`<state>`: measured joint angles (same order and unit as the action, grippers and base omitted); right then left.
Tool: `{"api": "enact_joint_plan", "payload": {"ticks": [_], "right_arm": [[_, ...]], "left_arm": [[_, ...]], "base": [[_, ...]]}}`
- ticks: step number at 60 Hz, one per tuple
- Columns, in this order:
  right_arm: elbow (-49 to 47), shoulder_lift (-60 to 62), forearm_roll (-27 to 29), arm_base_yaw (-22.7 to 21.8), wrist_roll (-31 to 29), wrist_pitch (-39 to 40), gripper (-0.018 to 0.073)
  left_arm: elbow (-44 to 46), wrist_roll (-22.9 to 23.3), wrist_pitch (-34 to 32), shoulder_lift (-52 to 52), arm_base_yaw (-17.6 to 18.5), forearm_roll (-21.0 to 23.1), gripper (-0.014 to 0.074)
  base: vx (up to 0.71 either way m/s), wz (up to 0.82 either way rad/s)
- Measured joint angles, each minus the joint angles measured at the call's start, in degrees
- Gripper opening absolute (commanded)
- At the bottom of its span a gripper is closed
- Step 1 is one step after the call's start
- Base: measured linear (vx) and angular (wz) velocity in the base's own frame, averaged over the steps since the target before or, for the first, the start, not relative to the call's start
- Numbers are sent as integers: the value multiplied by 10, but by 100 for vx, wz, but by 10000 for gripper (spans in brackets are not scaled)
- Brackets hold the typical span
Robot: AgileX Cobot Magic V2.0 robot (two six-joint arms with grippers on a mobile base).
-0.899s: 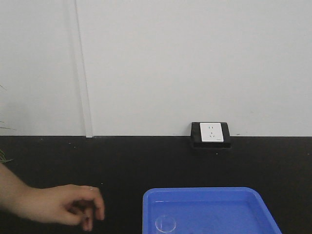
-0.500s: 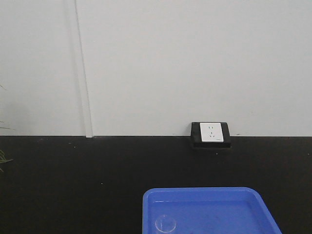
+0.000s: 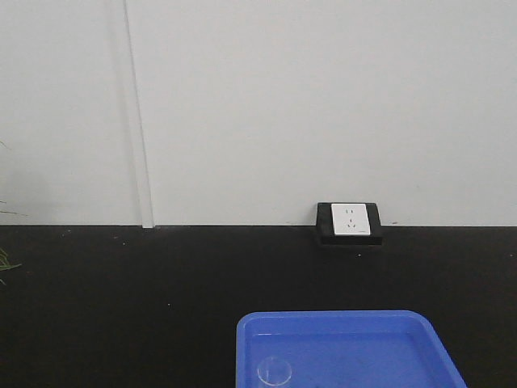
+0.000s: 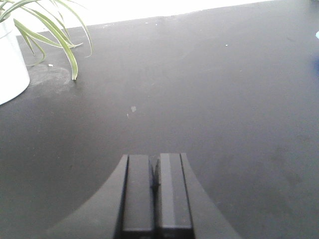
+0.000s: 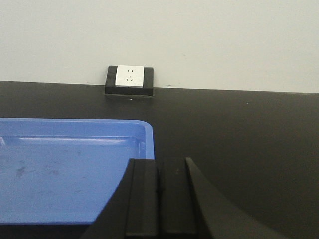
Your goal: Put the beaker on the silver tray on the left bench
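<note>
The left gripper [image 4: 155,167] is clenched with its jaws pressed together on nothing, over bare black worktop [image 4: 224,99], with a plant [image 4: 62,37] in a white pot [image 4: 10,64] beyond it. The right gripper [image 5: 160,167] is likewise clenched and empty, just beside the right rim of the blue tray [image 5: 75,121]. The beaker [image 3: 274,370] stands upright in the tray's far left part, across the tray from that gripper. A wall socket [image 5: 129,76] sits at the back.

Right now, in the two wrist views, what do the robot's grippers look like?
The left gripper and right gripper look alike: matte black, each with two flat rectangular jaws on a base that flares outward. No cables or markings show; the arms are out of view.
</note>
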<state>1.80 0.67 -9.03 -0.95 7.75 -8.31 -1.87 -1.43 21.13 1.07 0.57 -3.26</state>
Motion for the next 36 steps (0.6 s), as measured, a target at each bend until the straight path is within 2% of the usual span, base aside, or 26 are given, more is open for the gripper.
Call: {"api": "enact_joint_plan", "payload": {"ticks": [14, 25, 36], "right_arm": [[0, 0, -2, 0, 11, 41, -11], [0, 0, -5, 0, 4, 103, -11], [0, 0, -5, 0, 3, 122, -11]], "left_arm": [[0, 0, 0, 0, 0, 0, 1], [0, 0, 0, 0, 0, 0, 1], [0, 0, 0, 0, 0, 0, 1]], "base": [[0, 0], [0, 0], [0, 0]]}}
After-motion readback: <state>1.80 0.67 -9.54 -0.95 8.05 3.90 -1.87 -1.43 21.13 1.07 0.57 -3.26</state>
